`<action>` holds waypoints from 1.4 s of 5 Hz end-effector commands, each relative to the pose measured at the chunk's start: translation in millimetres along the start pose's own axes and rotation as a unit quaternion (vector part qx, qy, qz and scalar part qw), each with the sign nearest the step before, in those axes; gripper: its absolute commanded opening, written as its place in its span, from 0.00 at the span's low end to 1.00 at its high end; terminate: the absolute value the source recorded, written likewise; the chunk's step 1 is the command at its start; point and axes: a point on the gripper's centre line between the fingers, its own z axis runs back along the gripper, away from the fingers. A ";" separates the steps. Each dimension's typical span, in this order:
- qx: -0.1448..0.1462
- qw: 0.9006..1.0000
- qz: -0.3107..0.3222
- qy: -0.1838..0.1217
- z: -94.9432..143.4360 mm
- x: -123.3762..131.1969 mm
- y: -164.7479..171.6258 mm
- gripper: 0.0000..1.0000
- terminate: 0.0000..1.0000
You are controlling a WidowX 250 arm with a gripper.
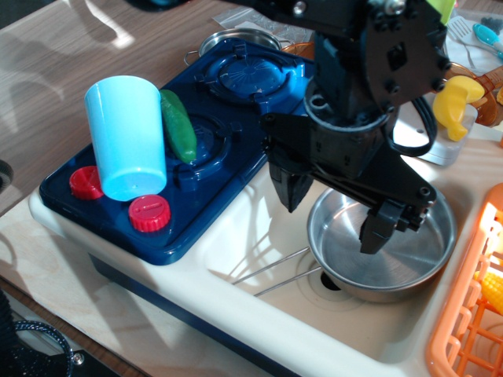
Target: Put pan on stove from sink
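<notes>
The shiny steel pan sits in the cream-white sink, its wire-loop handle pointing left toward the stove. The dark blue stove lies to the left, with two red knobs at its front. My black gripper hangs open over the sink. One finger is outside the pan's left rim. The other finger is low inside the pan. It holds nothing.
A light blue cup and a green cucumber stand on the stove's near burner. A steel pot sits behind the stove. An orange dish rack is at the right. A yellow item lies behind the sink.
</notes>
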 end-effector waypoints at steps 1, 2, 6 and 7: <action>0.000 1.000 0.000 0.000 0.0 0.0 0.0 1.00 0.00; -0.007 0.998 -0.057 -0.026 -10.6 10.9 5.0 1.00 0.00; -0.045 0.988 -0.130 -0.074 -48.8 45.9 31.7 1.00 0.00; -0.047 0.990 -0.115 -0.074 -54.0 47.4 34.1 0.00 0.00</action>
